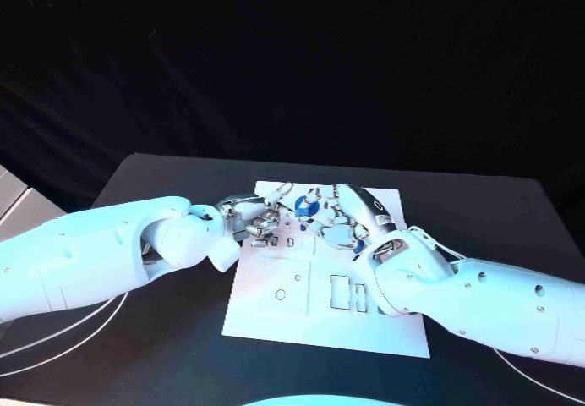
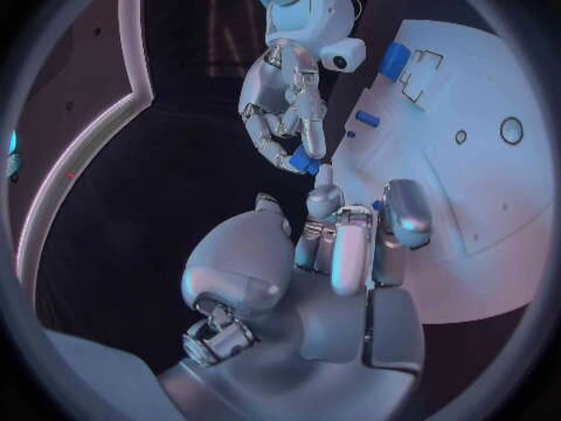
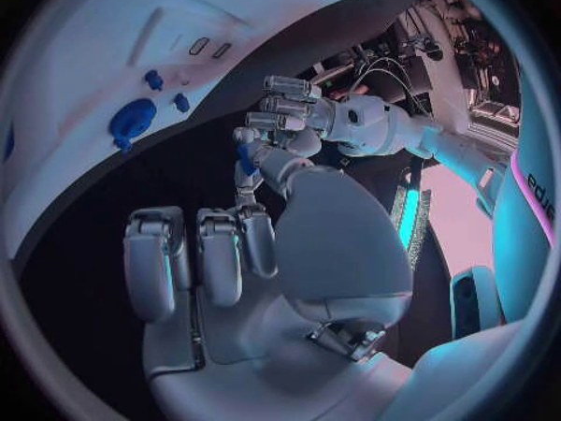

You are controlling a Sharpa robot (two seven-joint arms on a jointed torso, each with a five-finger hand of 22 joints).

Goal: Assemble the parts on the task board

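Note:
The white task board [image 1: 319, 292] lies mid-table, and both hands meet over its far end. My right hand [image 1: 345, 218] pinches a small blue part [image 2: 304, 162] at its fingertips; the right wrist view shows the same part [image 3: 247, 162]. My left hand [image 1: 254, 217] hovers just across from it with its fingers partly curled. One left fingertip [image 2: 322, 197] reaches close to the held part, and I see nothing in the left hand's own grip. A round blue part [image 1: 301, 204] and two smaller ones [image 3: 153, 79] stand in the board.
Rectangular slots [image 1: 347, 292] and a small round hole [image 1: 281, 294] mark the near half of the board. Further blue parts [image 2: 394, 58] sit on the board [image 2: 480, 159] beneath the right hand. Black tabletop [image 1: 146, 347] surrounds the board.

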